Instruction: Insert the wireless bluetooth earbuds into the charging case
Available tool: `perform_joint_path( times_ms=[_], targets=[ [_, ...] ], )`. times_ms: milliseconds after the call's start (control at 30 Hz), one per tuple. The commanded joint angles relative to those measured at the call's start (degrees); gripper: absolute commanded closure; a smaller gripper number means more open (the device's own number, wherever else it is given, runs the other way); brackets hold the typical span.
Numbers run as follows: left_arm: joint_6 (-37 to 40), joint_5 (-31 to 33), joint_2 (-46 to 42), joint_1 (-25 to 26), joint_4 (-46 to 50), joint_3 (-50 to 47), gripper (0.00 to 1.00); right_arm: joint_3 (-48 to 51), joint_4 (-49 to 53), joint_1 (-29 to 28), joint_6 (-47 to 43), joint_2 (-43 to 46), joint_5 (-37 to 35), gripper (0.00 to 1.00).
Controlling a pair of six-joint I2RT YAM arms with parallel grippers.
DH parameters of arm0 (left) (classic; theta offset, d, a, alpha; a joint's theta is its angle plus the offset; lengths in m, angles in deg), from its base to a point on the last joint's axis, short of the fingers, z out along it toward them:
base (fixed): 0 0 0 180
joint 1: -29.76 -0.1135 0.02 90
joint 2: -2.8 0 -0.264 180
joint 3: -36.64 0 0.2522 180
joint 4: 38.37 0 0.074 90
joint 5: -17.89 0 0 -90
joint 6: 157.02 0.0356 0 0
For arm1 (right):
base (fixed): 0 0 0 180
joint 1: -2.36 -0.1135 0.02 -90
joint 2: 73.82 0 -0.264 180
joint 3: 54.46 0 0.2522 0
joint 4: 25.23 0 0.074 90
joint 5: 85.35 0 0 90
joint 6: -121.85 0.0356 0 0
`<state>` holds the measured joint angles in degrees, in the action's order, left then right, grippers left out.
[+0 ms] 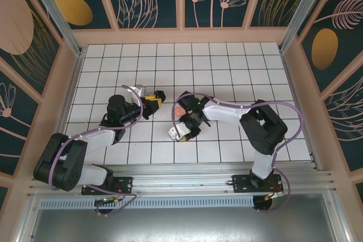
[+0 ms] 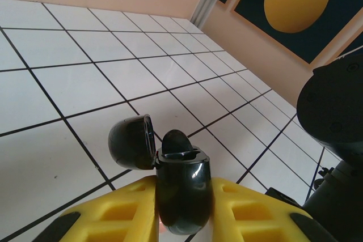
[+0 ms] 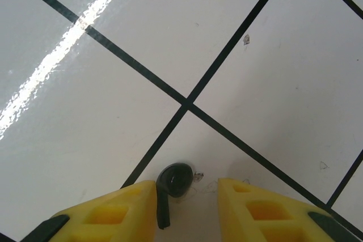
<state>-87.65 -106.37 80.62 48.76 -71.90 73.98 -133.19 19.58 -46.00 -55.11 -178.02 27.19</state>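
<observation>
Black case (image 2: 181, 177), lid (image 2: 133, 141) flipped open, is being pinched in the left claw (image 2: 184, 196), left of centre. Right claw (image 3: 187, 188) is sitting spread around a black earbud (image 3: 173, 181) lying on the tile (image 3: 255, 72), not gripping it yet. Picking up and seating are looking like what's left; case contents unclear.

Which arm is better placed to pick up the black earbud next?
Right. The right gripper is open with the black earbud on the tile between its fingers; the left gripper is shut on the black charging case, lid open.
</observation>
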Motion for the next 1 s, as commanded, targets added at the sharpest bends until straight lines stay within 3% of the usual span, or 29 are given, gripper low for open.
perform_joint_path(
  times_ms=[0, 500, 967],
  targets=[
    [1.2, -1.21, -0.58, -0.37, -0.37, 0.6, 0.76, -2.43, 2.46, -0.67, 2.22, -1.77, 0.18, 0.67],
    [1.12, -1.27, -0.54, -0.44, -0.44, 0.51, 0.76, -2.35, 3.11, -1.32, 5.19, -3.72, -1.5, 0.68],
    [1.78, -1.15, -0.38, -0.39, -0.12, 0.4, 0.76, -0.95, 1.07, -1.31, 7.14, -3.77, -4.53, 0.78]
  ],
)
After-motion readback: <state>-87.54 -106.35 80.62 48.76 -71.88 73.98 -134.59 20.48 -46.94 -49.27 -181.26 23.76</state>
